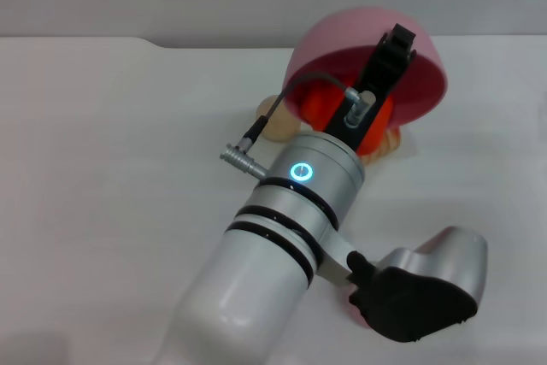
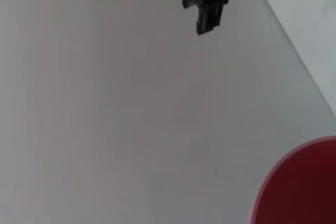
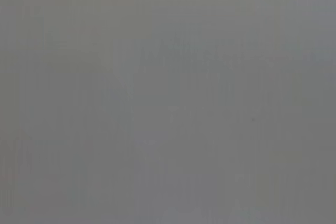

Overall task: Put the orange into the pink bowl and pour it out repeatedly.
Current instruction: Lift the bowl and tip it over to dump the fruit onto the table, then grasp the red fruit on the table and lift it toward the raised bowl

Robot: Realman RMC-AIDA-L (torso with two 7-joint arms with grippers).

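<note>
Glossy red-orange toy orange (image 1: pixel 335 108) sits at the mouth of the wide pink plastic bowl (image 1: pixel 432 70), tipped steeply above the white table (image 1: pixel 111 126). Left gripper (image 1: pixel 395 47) clamps the bowl rim; pour seems midway. Right arm unseen.

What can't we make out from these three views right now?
- Head view: the left arm covers most of the orange and the lower pink bowl.
- Head view: the tan items behind the arm are mostly hidden.
- Left wrist view: the bowl is cut off at the corner.
- Right wrist view: plain grey only; right gripper not in view.
</note>
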